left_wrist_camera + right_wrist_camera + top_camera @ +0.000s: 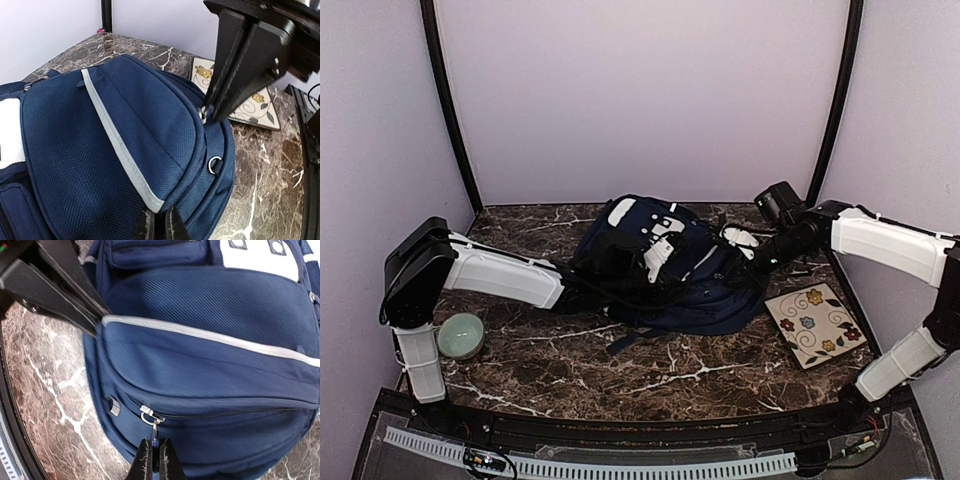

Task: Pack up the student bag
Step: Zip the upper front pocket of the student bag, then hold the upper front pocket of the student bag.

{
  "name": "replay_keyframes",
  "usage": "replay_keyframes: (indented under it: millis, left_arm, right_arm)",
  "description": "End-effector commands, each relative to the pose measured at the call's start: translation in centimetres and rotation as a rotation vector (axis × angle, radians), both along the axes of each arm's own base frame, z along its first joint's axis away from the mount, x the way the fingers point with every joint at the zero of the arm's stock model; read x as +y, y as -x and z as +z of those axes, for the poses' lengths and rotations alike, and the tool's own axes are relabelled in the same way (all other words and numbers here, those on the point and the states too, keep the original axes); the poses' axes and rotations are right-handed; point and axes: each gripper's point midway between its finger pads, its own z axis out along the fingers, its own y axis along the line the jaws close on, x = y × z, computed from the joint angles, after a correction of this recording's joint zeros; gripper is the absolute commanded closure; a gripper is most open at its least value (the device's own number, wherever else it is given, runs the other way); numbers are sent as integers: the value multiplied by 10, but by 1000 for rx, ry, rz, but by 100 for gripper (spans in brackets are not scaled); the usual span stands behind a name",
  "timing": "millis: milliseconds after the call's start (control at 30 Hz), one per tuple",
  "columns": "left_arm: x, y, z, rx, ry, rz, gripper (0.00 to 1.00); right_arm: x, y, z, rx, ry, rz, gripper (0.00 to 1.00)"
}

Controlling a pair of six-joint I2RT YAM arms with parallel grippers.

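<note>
Bag [720,300]: lies mid-table toward the back, navy with white patches, slumped between the two arms.
Stripe [200,335]: runs pale grey across the bag's front flap (from edge to edge in the right wrist view).
Pull [154,430]: hangs from the metal slider on the seam below the flap, near the bag's rounded end.
Right claw [153,459]: pressed together on the pull, reaching in from the right side of the bag.
Left claw [94,320]: pinched tight on the bag at the end of the stripe, fingers flat with fabric between them (own tips barely seen at the bottom of the left wrist view).
Table [620,380]: dark marble with white veins, bearing the bag and the rest.
Tile [815,325]: lies flat just beside the bag's right edge, cream with painted flowers (contact cannot be told).
Bowl [460,335]: pale green, near the left arm's base, well apart from the bag.
</note>
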Motion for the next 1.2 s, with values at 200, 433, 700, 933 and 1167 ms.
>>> replay_keyframes:
  millis: [200,433,700,933,1167]
  left_arm:
    - [69,-3,-21,-50,-246,135,100]
    - [114,2,-18,-74,-365,210,100]
    - [163,12,-17,-14,-486,244,86]
    - [102,83,67,-162,-174,-64,53]
    - [50,69,56,-113,-133,-111,52]
  right_arm:
    - [-60,-9,-12,8,177,-89,100]
    - [-34,-9,-9,46,40,-26,100]
    - [38,11,-1,112,-91,144,100]
    - [74,23,19,115,-190,226,100]
    - [79,24,6,173,-179,242,100]
